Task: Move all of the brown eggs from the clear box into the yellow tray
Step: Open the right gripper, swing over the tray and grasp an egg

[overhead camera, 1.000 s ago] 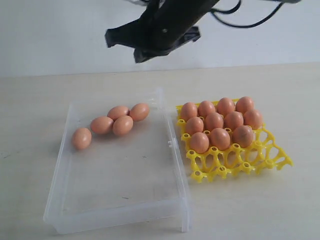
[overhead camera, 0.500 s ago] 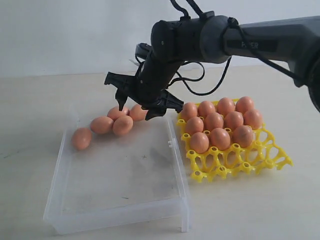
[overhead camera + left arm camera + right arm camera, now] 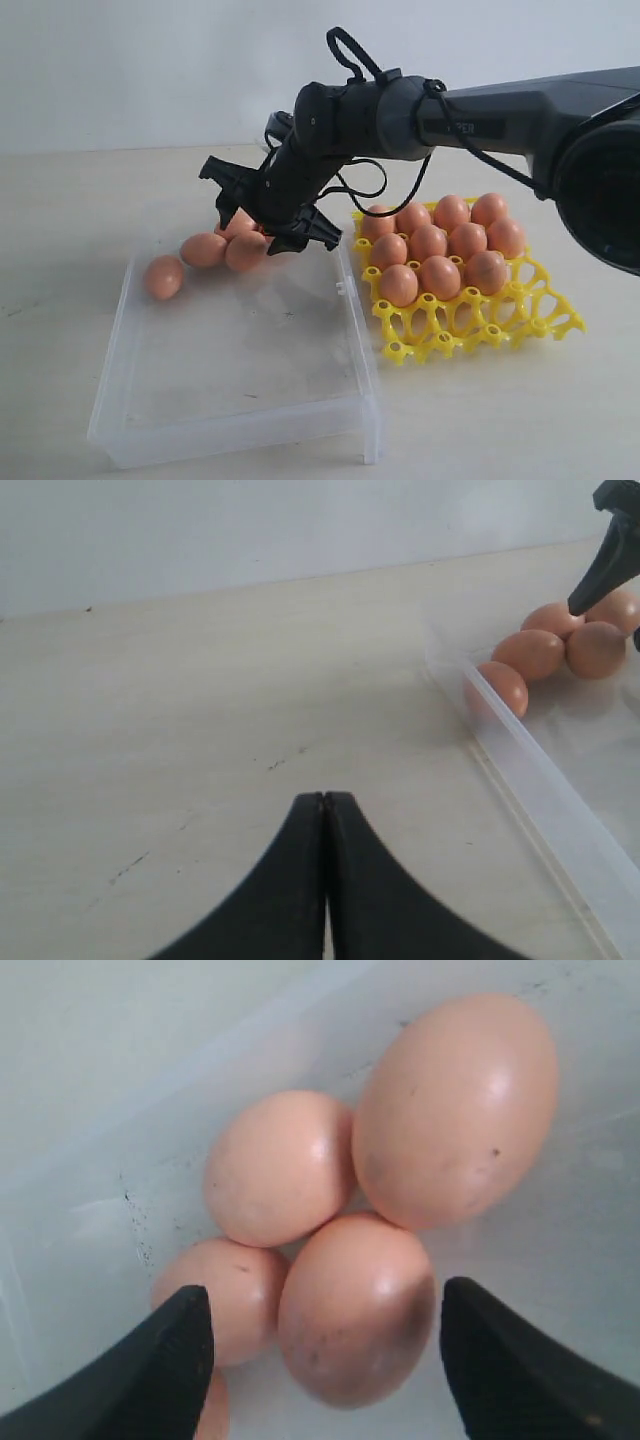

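While the right gripper (image 3: 262,224) hangs spread wide over the brown eggs (image 3: 204,249) far in the clear box (image 3: 112,398), this pick likely needs lowering astride one, then gentle closing.

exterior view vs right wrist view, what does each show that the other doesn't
Only the exterior view shows the yellow tray with eleven brown eggs in it, the whole clear box and the right arm. Only the right wrist view shows faint dark specks on the shells and one egg lying between the tips of the right pincer. Both show the boxed eggs clustered together and that pincer open at them.
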Tool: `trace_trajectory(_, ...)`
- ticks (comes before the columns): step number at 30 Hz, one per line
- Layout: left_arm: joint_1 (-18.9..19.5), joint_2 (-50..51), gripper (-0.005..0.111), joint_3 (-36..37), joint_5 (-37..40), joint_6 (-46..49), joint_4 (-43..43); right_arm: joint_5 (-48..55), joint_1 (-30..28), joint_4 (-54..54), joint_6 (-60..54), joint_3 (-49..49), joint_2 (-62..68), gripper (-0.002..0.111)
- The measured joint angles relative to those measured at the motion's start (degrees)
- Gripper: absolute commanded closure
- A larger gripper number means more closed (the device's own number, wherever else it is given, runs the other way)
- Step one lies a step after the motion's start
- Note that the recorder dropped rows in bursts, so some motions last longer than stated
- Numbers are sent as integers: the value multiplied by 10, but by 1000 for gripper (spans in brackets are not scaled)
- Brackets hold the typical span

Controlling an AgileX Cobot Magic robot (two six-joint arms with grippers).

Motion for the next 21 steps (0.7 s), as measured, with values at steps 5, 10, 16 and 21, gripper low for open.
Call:
trace_trajectory(5, 0, 0, 107, 0, 0, 0, 0, -5, 1, 9, 2, -13, 25, 47)
trace_trajectory(10, 0, 0, 107, 0, 0, 0, 0, -4, 1, 9, 2, -15, 32, 76)
trace_trajectory(16, 0, 0, 107, 0, 0, 0, 0, -1, 1, 9, 2, -18, 31, 108)
trace_trajectory(21, 0, 0, 107, 0, 0, 0, 0, -1, 3, -33, 0, -18, 7, 108)
